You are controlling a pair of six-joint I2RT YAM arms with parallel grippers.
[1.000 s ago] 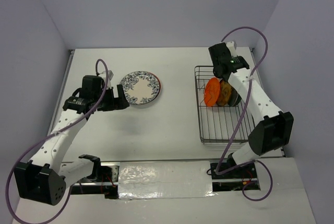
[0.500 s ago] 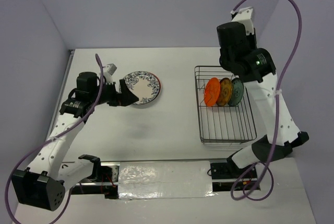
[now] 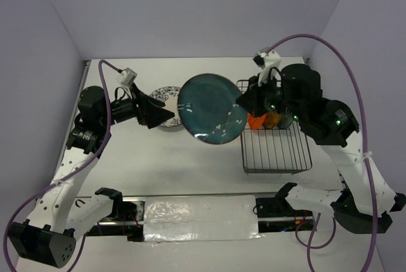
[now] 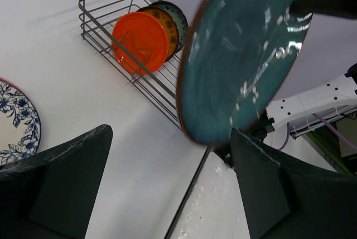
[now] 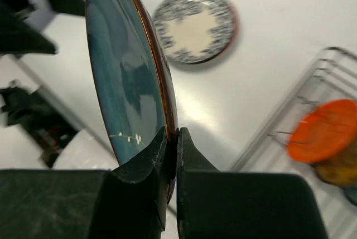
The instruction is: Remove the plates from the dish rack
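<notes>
My right gripper (image 5: 172,136) is shut on the rim of a large dark teal plate (image 5: 125,72), holding it on edge above the table between the arms (image 3: 212,108). My left gripper (image 3: 162,116) is open and empty, left of that plate (image 4: 240,55) and pointing at it. The grey wire dish rack (image 3: 276,155) stands at the right. An orange plate (image 4: 140,41) stands upright in it, with a brown-patterned plate (image 4: 164,19) and a teal-patterned one (image 4: 178,16) behind. A white floral red-rimmed plate (image 3: 166,93) lies flat on the table, partly hidden by the left gripper.
The white table ends in a silvery taped strip (image 3: 200,212) at the front, where both arm bases stand. Purple cables (image 3: 346,63) loop off each arm. Grey walls close in the left, back and right sides.
The right arm has risen from the rack and swung left with the dark teal plate in its grip. The left gripper has lifted and turned toward that plate.
</notes>
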